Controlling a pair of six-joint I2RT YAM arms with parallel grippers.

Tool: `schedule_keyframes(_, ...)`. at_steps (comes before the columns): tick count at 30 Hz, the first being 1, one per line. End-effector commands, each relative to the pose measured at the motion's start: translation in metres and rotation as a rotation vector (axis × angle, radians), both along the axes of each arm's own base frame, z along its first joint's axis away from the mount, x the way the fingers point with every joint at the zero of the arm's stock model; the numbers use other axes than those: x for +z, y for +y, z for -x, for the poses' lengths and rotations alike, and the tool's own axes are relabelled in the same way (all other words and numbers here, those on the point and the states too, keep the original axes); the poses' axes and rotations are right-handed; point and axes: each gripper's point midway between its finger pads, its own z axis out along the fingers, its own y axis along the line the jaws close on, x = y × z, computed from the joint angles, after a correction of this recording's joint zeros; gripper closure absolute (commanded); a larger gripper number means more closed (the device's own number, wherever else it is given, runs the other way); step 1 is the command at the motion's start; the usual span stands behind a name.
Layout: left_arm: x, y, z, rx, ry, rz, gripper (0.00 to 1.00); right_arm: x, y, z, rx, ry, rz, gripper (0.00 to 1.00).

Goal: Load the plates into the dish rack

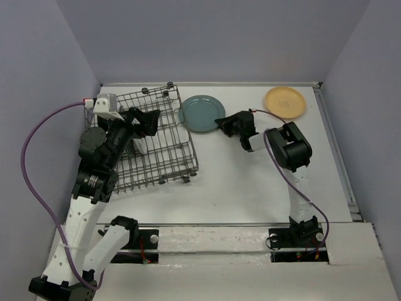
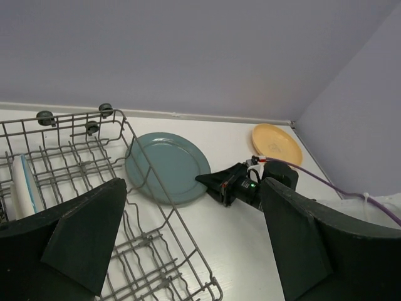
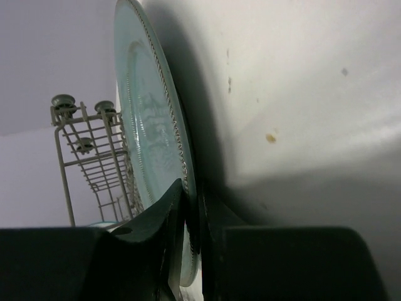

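The right gripper [image 1: 220, 122] pinches the rim of the teal plate [image 1: 199, 113], which lies on the white table [image 1: 250, 182] just beside the dish rack [image 1: 160, 157], while the left gripper [image 1: 150, 120] hangs over the rack, fingers spread wide, and the yellow-orange plate [image 1: 285, 102] sits well apart.

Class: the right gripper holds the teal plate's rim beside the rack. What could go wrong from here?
1. The right gripper holds the teal plate only by its thin rim; lifted, it may pivot or slip.
2. The plate lies beside the dish rack, the open left gripper over the rack; swinging it up could snag wires or that gripper.
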Motion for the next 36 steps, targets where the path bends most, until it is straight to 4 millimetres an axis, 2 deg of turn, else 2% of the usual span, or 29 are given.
schedule_keyframes(1,0.007,-0.009,-0.003,-0.053,-0.036,0.020,0.02,-0.013,-0.025,0.027,-0.029,0.039,0.191,0.93)
schedule_keyframes(2,0.005,-0.010,-0.005,-0.058,-0.030,0.020,0.02,0.003,-0.030,0.028,-0.023,-0.004,0.238,0.93)
schedule_keyframes(3,0.004,-0.011,-0.005,-0.061,-0.026,0.020,0.02,0.008,-0.034,0.030,-0.038,-0.005,0.245,0.93)
schedule_keyframes(5,0.003,-0.014,-0.006,-0.078,-0.021,0.019,0.02,0.003,-0.053,0.043,-0.054,-0.003,0.362,0.93)
schedule_keyframes(6,0.002,-0.016,-0.006,-0.087,-0.019,0.018,0.02,0.007,-0.059,0.047,-0.063,-0.015,0.393,0.93)
schedule_keyframes(7,0.001,-0.018,-0.006,-0.101,-0.016,0.016,0.02,0.026,-0.067,0.048,-0.077,-0.058,0.434,0.93)
schedule_keyframes(10,-0.005,-0.030,-0.007,-0.165,0.011,0.021,0.02,0.035,-0.079,0.064,-0.058,-0.092,0.523,0.93)
schedule_keyframes(11,-0.006,-0.035,-0.006,-0.196,0.015,0.027,0.02,0.056,-0.083,0.066,-0.069,-0.129,0.527,0.93)
schedule_keyframes(13,-0.013,-0.042,-0.009,-0.227,0.040,0.036,0.03,0.068,-0.089,0.075,-0.063,-0.159,0.564,0.93)
schedule_keyframes(14,-0.018,-0.046,-0.011,-0.248,0.064,0.043,0.03,0.093,-0.096,0.077,-0.085,-0.201,0.556,0.93)
schedule_keyframes(16,-0.023,-0.051,-0.012,-0.275,0.085,0.050,0.03,0.103,-0.103,0.087,-0.096,-0.203,0.572,0.93)
schedule_keyframes(17,-0.024,-0.053,-0.012,-0.291,0.091,0.052,0.03,0.125,-0.111,0.090,-0.124,-0.235,0.552,0.93)
schedule_keyframes(18,-0.028,-0.056,-0.014,-0.305,0.101,0.055,0.04,0.126,-0.122,0.094,-0.146,-0.224,0.529,0.93)
schedule_keyframes(19,-0.032,-0.059,-0.014,-0.323,0.115,0.058,0.05,0.138,-0.126,0.094,-0.159,-0.238,0.494,0.93)
schedule_keyframes(21,-0.037,-0.068,-0.012,-0.379,0.135,0.067,0.06,0.155,-0.118,0.108,-0.066,-0.275,0.367,0.93)
schedule_keyframes(22,-0.040,-0.069,-0.014,-0.379,0.147,0.070,0.06,0.163,-0.118,0.110,-0.073,-0.295,0.353,0.93)
schedule_keyframes(23,-0.042,-0.072,-0.014,-0.396,0.155,0.071,0.06,0.172,-0.108,0.117,-0.018,-0.326,0.321,0.93)
schedule_keyframes(24,-0.046,-0.073,-0.016,-0.403,0.172,0.074,0.07,0.193,-0.106,0.123,-0.009,-0.376,0.300,0.93)
schedule_keyframes(27,-0.051,-0.076,-0.018,-0.416,0.193,0.076,0.09,0.227,-0.098,0.136,0.040,-0.472,0.262,0.93)
schedule_keyframes(28,-0.054,-0.077,-0.019,-0.420,0.205,0.078,0.09,0.245,-0.098,0.142,0.044,-0.516,0.248,0.93)
schedule_keyframes(32,-0.065,-0.082,-0.021,-0.453,0.251,0.089,0.10,0.288,-0.087,0.161,0.108,-0.631,0.179,0.93)
schedule_keyframes(36,-0.076,-0.089,-0.024,-0.501,0.295,0.117,0.10,0.312,-0.075,0.175,0.177,-0.689,0.087,0.93)
